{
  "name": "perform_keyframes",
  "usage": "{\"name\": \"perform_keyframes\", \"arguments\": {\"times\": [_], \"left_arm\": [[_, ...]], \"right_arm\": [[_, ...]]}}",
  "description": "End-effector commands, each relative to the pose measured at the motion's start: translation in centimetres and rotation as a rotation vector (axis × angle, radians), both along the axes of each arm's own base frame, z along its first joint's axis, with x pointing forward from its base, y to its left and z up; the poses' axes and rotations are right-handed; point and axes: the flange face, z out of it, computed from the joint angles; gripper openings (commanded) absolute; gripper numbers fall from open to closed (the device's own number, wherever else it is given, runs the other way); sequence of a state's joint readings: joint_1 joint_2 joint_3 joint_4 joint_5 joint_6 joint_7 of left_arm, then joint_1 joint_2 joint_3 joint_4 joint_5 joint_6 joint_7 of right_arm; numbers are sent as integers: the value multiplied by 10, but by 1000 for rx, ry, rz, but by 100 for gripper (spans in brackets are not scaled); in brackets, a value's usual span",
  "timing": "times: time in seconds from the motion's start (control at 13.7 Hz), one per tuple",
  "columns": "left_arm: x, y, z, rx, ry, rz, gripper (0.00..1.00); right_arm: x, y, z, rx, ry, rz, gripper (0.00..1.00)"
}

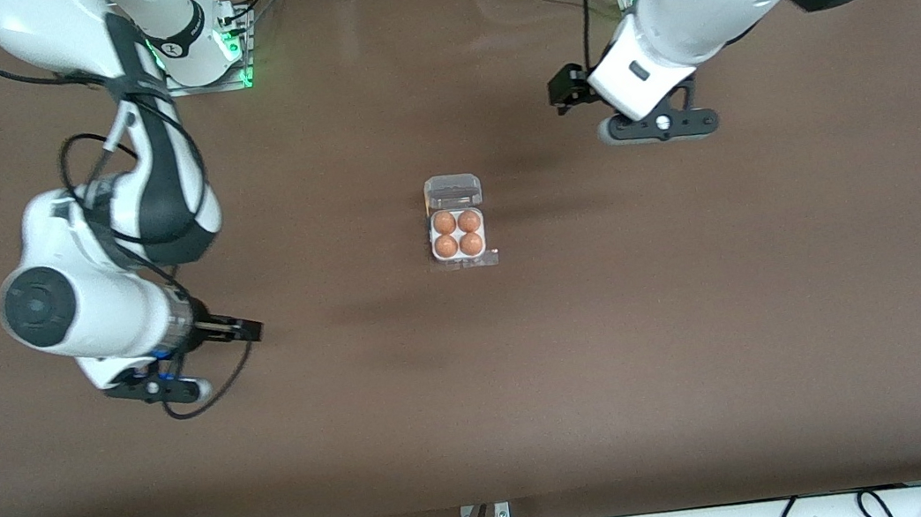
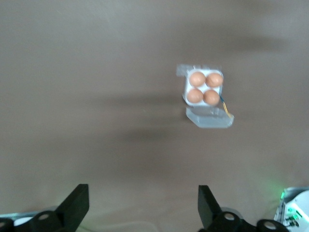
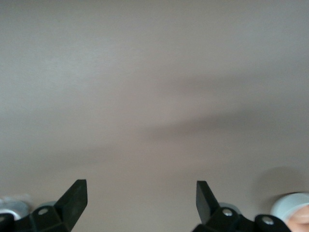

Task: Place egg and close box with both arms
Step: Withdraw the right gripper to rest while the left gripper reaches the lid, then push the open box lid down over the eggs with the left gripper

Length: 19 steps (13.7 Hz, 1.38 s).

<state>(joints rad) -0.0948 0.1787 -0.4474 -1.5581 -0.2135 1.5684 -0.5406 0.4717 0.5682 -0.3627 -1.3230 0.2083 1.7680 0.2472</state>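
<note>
Mid-table, box (image 1: 457, 232) well apart from both empty, spread grippers: left gripper (image 2: 143, 205); right gripper (image 3: 141, 203).

Light falls evenly from overhead, and the brown table (image 1: 479, 398) reads clearly in the front view, with a pale sheen near top centre. Soft, smeared shadows lie below and beside the box (image 1: 457, 223) at mid-frame. Green glow shows at the arm bases along the top. Both wrist views look washed out and hazy; the box is slightly soft there, and long blurred shadow bands cross the tabletop.
</note>
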Motion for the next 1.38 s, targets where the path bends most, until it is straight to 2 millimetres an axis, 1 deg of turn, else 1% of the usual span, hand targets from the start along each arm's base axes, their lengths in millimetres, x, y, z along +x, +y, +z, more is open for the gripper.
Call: {"name": "perform_keyframes", "arguments": {"times": [0.0,0.07,0.15,0.22,0.29,0.36,0.44,0.51,0.58,0.73,0.8,0.87,1.02,1.17,1.31], "left_arm": [[-6,-33,-22,-6,69,-29,75],[-12,-47,-32,-4,89,-53,65],[-16,-57,-42,0,106,-73,50],[-19,-66,-52,0,127,-85,38],[-20,-72,-63,2,149,-94,28],[-24,-81,-73,5,168,-110,20],[-30,-93,-85,12,189,-131,14],[-32,-99,-100,20,215,-140,12],[-33,-103,-112,29,238,-135,10],[-43,-118,-129,40,266,-160,8],[-43,-120,-137,44,281,-161,6],[-46,-124,-146,49,296,-170,6],[-56,-135,-157,59,312,-195,6],[-59,-141,-177,68,347,-204,6],[-67,-149,-197,80,379,-221,6]], "right_arm": [[-31,-38,53,-2,-32,96,100],[-43,-59,69,-20,-51,107,100],[-56,-81,85,-16,-72,111,100],[-69,-101,101,-5,-98,105,100],[-82,-117,121,0,-131,87,100],[-93,-124,138,3,-154,77,100],[-102,-134,155,6,-169,65,100],[-113,-142,171,8,-171,52,100],[-121,-150,180,8,-163,37,100],[-133,-158,190,11,-136,23,100],[-136,-161,195,12,-131,19,100],[-141,-159,197,12,-122,11,100],[-144,-161,193,12,-94,10,100],[-143,-155,192,8,-99,21,100],[-142,-153,192,4,-100,27,100]]}}
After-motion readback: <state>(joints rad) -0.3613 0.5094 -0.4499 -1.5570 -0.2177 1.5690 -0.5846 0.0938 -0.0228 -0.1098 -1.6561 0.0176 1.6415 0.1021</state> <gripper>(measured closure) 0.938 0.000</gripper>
